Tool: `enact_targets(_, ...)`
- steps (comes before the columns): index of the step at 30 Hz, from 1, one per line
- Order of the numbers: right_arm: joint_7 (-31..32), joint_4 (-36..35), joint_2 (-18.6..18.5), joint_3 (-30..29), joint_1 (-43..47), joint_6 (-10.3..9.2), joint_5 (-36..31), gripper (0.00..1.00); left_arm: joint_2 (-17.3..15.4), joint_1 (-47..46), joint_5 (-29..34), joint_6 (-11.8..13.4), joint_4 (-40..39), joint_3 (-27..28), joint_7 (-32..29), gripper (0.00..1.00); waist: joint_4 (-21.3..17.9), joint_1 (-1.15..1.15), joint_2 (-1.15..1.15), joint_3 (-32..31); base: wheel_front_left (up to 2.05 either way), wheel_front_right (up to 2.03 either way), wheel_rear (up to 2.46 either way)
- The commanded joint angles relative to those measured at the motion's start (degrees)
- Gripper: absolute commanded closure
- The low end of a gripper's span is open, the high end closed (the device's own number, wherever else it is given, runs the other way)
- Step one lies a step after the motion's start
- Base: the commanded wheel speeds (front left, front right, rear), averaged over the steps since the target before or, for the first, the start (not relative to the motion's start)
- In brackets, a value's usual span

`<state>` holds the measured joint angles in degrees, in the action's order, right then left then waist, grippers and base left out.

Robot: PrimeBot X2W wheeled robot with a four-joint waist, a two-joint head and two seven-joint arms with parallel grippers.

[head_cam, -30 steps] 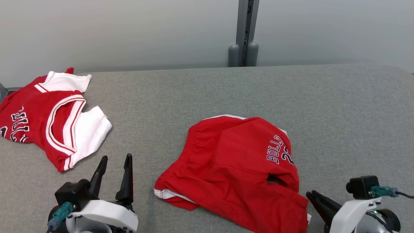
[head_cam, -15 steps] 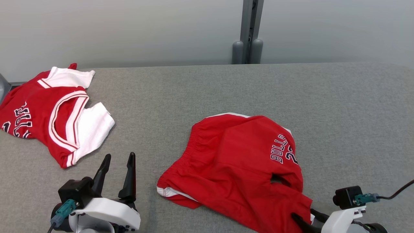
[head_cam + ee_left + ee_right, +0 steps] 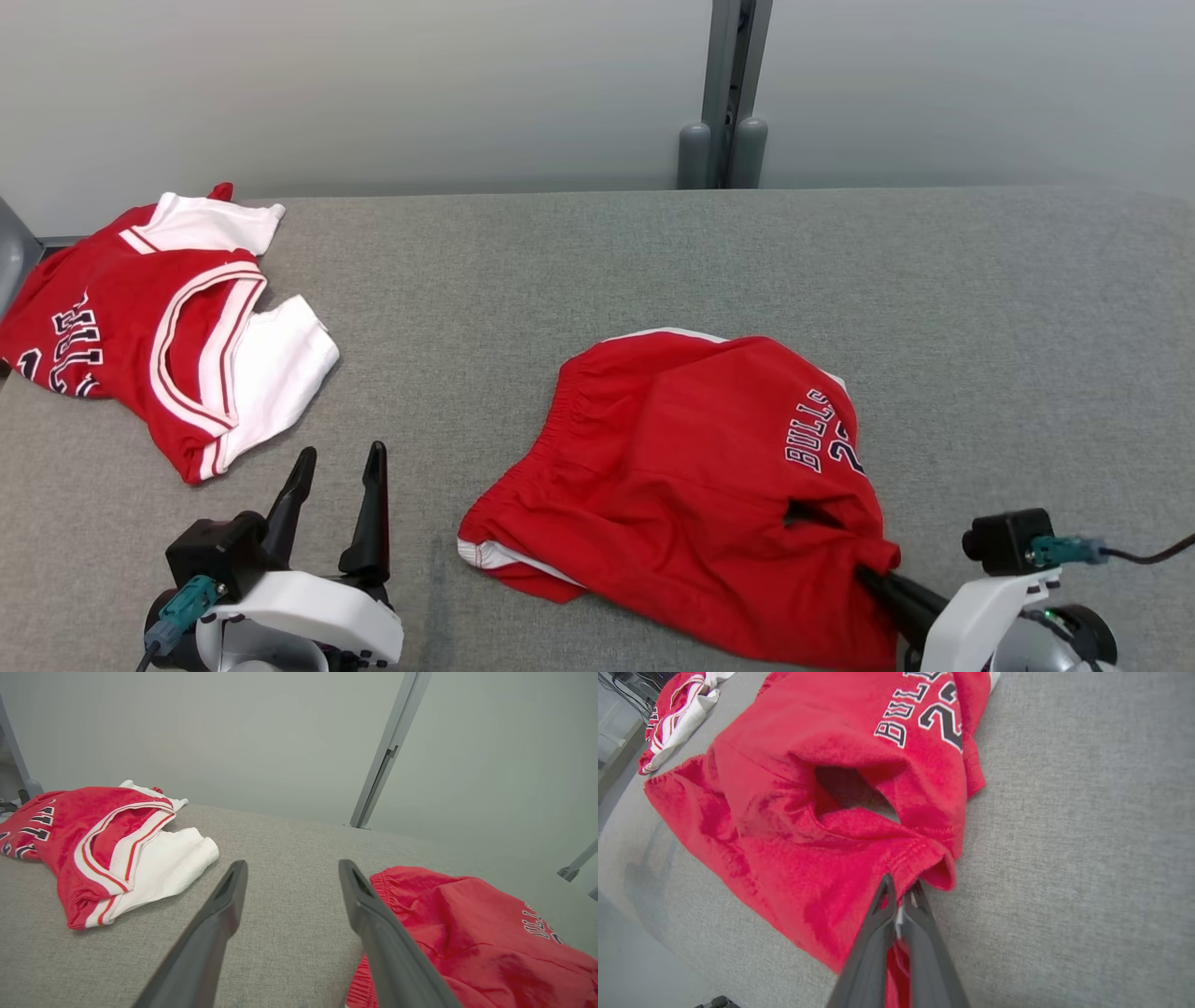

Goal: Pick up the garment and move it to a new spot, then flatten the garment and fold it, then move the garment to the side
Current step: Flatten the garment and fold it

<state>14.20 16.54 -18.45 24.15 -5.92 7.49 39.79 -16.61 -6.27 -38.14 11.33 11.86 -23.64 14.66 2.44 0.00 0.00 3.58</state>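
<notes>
The garment is a pair of red shorts [image 3: 691,476] with "BULLS" lettering, lying rumpled on the grey table [image 3: 653,261] near its front edge. My right gripper [image 3: 873,565] is shut on the hem of the near-right leg; the wrist view shows its two fingers pinching that red hem [image 3: 903,889] of the shorts [image 3: 822,765]. My left gripper [image 3: 338,485] stands open at the lower left, a little left of the shorts' waistband, with nothing between its fingers [image 3: 224,905]. The shorts [image 3: 467,933] lie to its right.
A red and white jersey [image 3: 159,336] lies crumpled at the table's back left corner, also seen as the jersey [image 3: 107,844] in the left wrist view. A grey post [image 3: 724,93] stands behind the table against the pale wall.
My right gripper opened, moved left onto the shorts' near-right leg hem and shut on it. The head camera shifted slightly. The left gripper stayed open in place.
</notes>
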Motion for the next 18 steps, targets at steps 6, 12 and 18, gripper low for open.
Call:
enact_targets(6,-2.41,-0.49,-1.12,-0.61,-3.35,0.01,2.77,1.0,-0.04,-1.11,0.04,0.0,-0.19,-0.26,0.12,0.0,-0.21,0.0,0.0,0.56,0.0,0.0,0.0)
enact_targets(12,-1.39,1.86,-3.0,-0.26,-9.18,0.01,10.43,1.0,0.41,-2.39,0.57,-0.26,-0.2,-0.98,0.01,0.0,0.78,0.0,0.0,2.78,0.0,0.0,0.0)
enact_targets(18,1.3,7.24,-4.8,1.34,-16.48,0.01,18.38,0.85,1.24,-4.28,1.17,-0.4,0.12,-1.79,-0.02,0.0,2.27,0.0,0.0,5.63,0.0,0.0,0.0)
